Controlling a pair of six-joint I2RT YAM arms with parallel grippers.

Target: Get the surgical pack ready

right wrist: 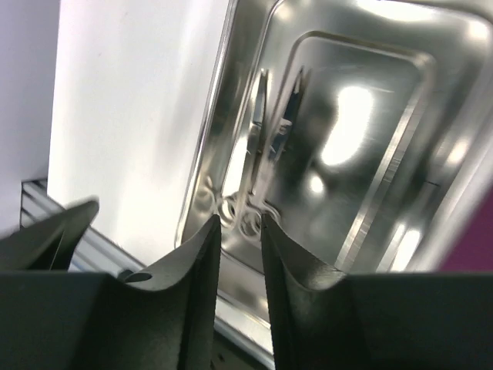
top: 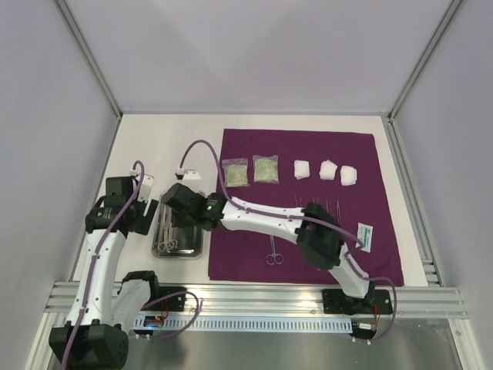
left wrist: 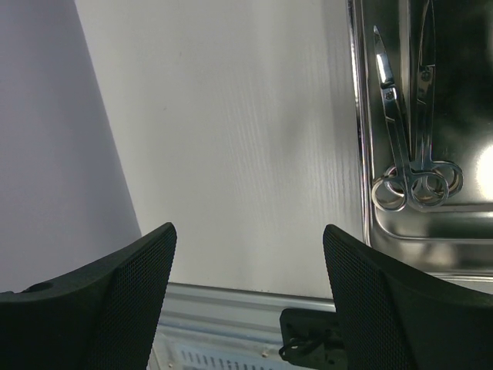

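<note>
Closest to the arm bases, on the bench [top: 158,142] just left of the purple sheet [top: 308,208]: the steel tray [left wrist: 360,116], with metal scissors [left wrist: 407,166] lying inside, rings toward the near edge. Left hand [left wrist: 248,231] above bare bench just beside the left rim of the tray, fingers wide apart, holding nothing. Right hand [right wrist: 240,225] stretched across from the right and hanging over the tray, fingers apart by only a narrow gap, nothing gripped, scissor rings visible below the tips. On the near part of the sheet, another pair of scissors [top: 274,253], and toward the right a small white packet [top: 365,236]. Farther, along the far side of the sheet, two clear packets [top: 235,172] on the left and three white gauze pads [top: 329,169] in a row on the right, all apart from each other.
</note>
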